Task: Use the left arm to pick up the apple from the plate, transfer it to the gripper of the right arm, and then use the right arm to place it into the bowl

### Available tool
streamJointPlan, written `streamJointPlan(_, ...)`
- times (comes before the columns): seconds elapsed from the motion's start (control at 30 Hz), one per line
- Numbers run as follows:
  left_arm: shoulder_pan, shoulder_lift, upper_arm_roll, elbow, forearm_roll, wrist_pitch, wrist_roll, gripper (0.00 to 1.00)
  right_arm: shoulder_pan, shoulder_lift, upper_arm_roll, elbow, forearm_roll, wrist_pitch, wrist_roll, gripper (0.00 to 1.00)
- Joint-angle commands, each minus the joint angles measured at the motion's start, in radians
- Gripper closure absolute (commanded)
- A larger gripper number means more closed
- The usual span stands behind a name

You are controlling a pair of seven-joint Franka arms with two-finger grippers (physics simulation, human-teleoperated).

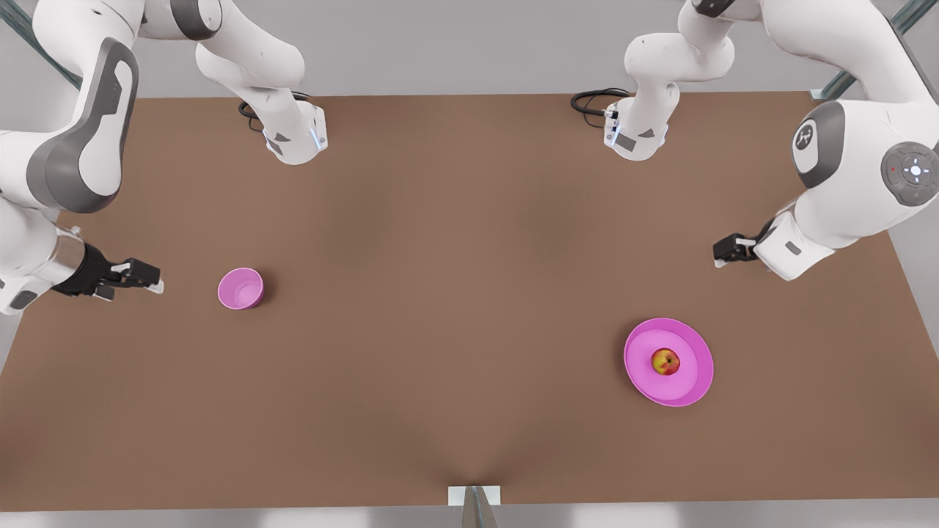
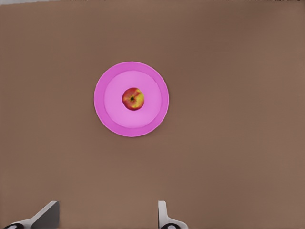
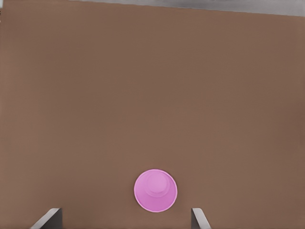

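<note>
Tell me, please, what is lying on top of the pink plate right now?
A single red-and-yellow apple sits at the middle of the plate, stem dimple up. The patch of plate under the apple is covered. Both end effectors are open and away from it.

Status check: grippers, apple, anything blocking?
Left gripper open beside plate; right gripper open beside bowl. Apple on plate, untouched. Nothing in the way.

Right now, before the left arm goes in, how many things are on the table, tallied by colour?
Pink-magenta: 2, the plate and the bowl.
Red-and-yellow: 1, the apple, lying on the plate.
Total: 3.
</note>
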State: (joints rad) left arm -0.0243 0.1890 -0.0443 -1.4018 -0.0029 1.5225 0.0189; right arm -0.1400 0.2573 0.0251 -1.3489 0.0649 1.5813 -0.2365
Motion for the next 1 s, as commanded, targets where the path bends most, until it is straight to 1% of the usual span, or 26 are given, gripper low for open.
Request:
streamJointPlan(0.0, 0.001, 0.0, 0.0, 0.0, 0.001, 0.059, 0.078, 0.0, 0.0, -0.001, 0.001, 0.0, 0.001, 0.022, -0.129, 0.0)
streamJointPlan(0.03, 0.0, 0.004, -0.002, -0.005, 0.001, 0.073, 0.078, 0.0, -0.001, -0.001, -0.001, 0.0, 0.001, 0.022, -0.129, 0.0)
streamJointPlan(0.07, -0.015, 0.056, -0.002, -0.011, 0.001, 0.087, 0.066, 0.0, 0.0, -0.001, -0.001, 0.0, 0.001, 0.022, -0.129, 0.0)
streamJointPlan(0.1, -0.032, 0.099, -0.002, -0.04, 0.001, 0.157, -0.022, 0.0, 0.0, -0.001, 0.001, 0.0, 0.001, 0.022, -0.129, 0.0)
streamJointPlan(0.13, -0.055, 0.107, 0.0, -0.167, 0.0, 0.324, -0.108, 0.0, 0.0, -0.001, 0.001, 0.0, 0.001, 0.022, -0.129, 0.0)
streamJointPlan(0.17, -0.055, 0.109, 0.0, -0.261, -0.003, 0.445, -0.111, 0.0, 0.0, -0.001, -0.001, 0.0, 0.001, 0.022, -0.129, 0.0)
streamJointPlan(0.2, -0.057, 0.112, 0.0, -0.351, -0.003, 0.554, -0.114, 0.0, 0.0, -0.001, 0.001, 0.0, 0.001, 0.022, -0.129, 0.0)
streamJointPlan(0.23, -0.057, 0.124, 0.0, -0.407, -0.006, 0.648, -0.114, 0.0, 0.002, -0.001, 0.001, 0.0, 0.0, 0.02, -0.129, 0.0)
streamJointPlan(0.33, -0.032, 0.205, 0.007, -0.408, -0.005, 0.735, -0.114, 0.0, 0.011, -0.003, 0.004, 0.004, -0.014, 0.019, -0.122, 0.0)
streamJointPlan(0.37, -0.031, 0.224, 0.026, -0.408, -0.002, 0.74, -0.114, 0.0, 0.016, -0.003, 0.015, 0.005, -0.063, 0.019, -0.115, 0.0)
streamJointPlan(0.4, -0.031, 0.24, 0.041, -0.41, -0.002, 0.769, -0.114, 0.0, 0.017, -0.004, 0.018, 0.005, -0.068, 0.017, -0.113, 0.0)
streamJointPlan(0.57, -0.032, 0.34, 0.044, -0.405, -0.003, 0.952, -0.117, 0.0, 0.017, -0.006, 0.022, 0.004, -0.066, 0.012, -0.099, 0.0)
streamJointPlan(0.97, -0.036, 0.446, 0.043, -0.348, -0.005, 0.996, -0.12, 0.0, 0.01, -0.003, 0.018, 0.005, -0.065, 0.012, -0.11, 0.0)
